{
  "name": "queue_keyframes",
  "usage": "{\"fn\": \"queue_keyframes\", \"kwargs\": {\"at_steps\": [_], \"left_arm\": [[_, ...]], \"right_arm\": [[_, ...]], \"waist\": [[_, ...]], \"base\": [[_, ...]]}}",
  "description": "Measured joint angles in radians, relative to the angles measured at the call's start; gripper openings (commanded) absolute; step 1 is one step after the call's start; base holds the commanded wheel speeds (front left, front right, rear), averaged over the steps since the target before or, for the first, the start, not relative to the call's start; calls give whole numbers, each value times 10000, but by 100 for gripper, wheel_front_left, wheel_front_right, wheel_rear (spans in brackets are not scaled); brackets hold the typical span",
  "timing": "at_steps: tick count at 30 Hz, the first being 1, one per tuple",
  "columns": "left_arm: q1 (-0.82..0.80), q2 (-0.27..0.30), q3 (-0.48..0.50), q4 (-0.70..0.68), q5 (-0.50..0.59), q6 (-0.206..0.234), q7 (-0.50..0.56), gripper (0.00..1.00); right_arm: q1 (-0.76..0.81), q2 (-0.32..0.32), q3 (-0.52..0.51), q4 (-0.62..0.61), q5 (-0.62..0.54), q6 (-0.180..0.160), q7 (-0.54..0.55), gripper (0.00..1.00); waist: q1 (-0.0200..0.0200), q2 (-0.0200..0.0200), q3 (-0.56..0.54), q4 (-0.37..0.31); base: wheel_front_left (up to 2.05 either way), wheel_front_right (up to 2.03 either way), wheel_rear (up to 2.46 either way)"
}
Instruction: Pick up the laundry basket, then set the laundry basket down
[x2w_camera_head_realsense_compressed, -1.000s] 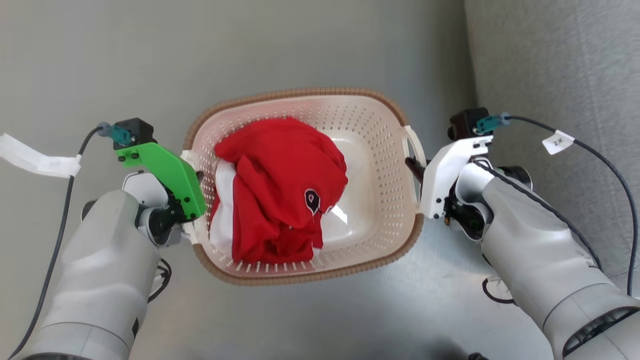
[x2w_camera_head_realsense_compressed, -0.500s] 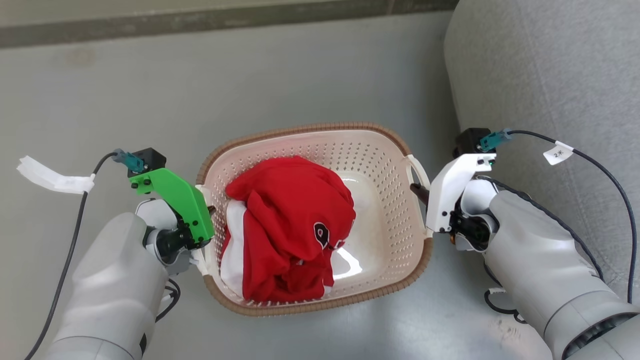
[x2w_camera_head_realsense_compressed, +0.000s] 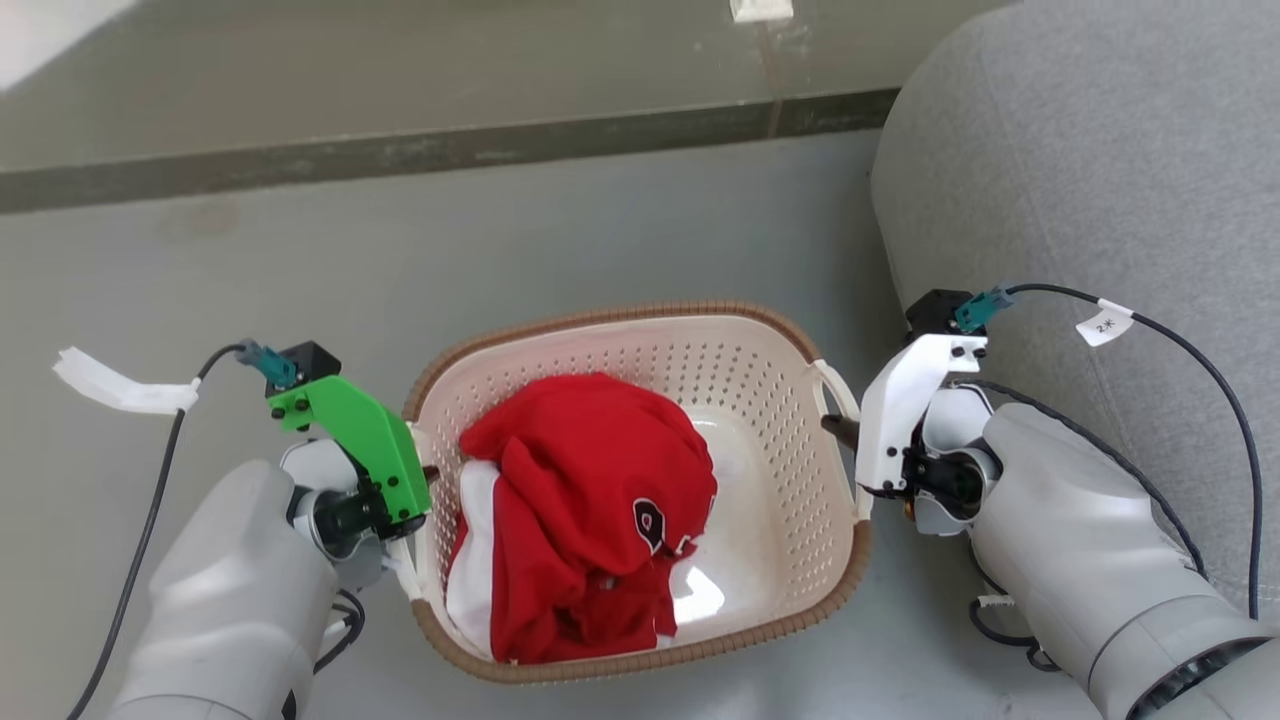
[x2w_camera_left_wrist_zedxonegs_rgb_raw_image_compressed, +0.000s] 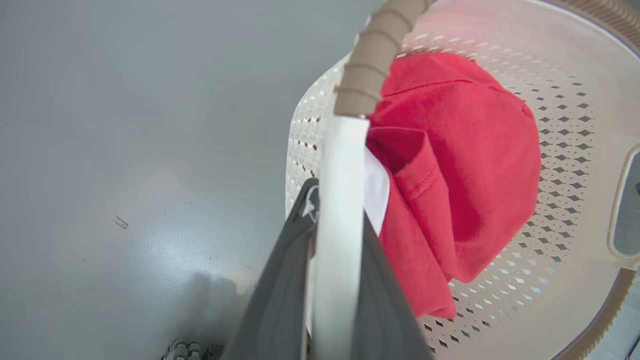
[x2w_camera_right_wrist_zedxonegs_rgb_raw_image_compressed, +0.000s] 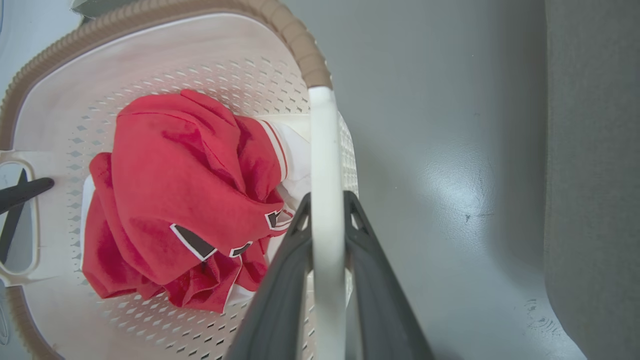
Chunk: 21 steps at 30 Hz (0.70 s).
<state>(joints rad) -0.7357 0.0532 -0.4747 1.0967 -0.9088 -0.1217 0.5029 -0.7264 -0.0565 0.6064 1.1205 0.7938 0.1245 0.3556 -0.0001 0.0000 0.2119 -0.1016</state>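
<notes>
The laundry basket (x2w_camera_head_realsense_compressed: 745, 365) is seen in the head view between the two arms, above a grey floor (x2w_camera_head_realsense_compressed: 500, 240) and just beside a grey upholstered piece of furniture (x2w_camera_head_realsense_compressed: 1100, 150) on the robot's right. It is held clear of the floor. It is kept roughly level, its brown rim (x2w_camera_head_realsense_compressed: 600, 318) uppermost. The left hand (x2w_camera_left_wrist_zedxonegs_rgb_raw_image_compressed: 338, 210), carried under a green mount (x2w_camera_head_realsense_compressed: 365, 440), is clenched on the basket's white left handle (x2w_camera_left_wrist_zedxonegs_rgb_raw_image_compressed: 341, 160), one dark finger lying on each side of the strip. The right hand (x2w_camera_right_wrist_zedxonegs_rgb_raw_image_compressed: 327, 200), carried under a white mount (x2w_camera_head_realsense_compressed: 900, 400), is clamped in the same way on the white right handle (x2w_camera_right_wrist_zedxonegs_rgb_raw_image_compressed: 326, 140). Inside the basket a crumpled red garment (x2w_camera_head_realsense_compressed: 590, 470) with a small dark emblem is heaped toward the left wall, and a white cloth (x2w_camera_head_realsense_compressed: 468, 585) is partly covered by it. The bare cream bottom is exposed toward the right wall.
</notes>
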Motion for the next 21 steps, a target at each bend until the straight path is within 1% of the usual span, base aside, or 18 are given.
{"fn": "queue_keyframes", "kwargs": {"at_steps": [11,21], "left_arm": [[572,-58,-104,267,-180,0,217,0],[802,-73,-142,322,-443,0,359,0]], "right_arm": [[460,25,236,102,274,0,412,0],[638,31,343,207,522,0,550,0]], "waist": [[0,0,-828,-31],[0,0,-1395,17]], "base": [[0,0,0],[0,0,0]]}}
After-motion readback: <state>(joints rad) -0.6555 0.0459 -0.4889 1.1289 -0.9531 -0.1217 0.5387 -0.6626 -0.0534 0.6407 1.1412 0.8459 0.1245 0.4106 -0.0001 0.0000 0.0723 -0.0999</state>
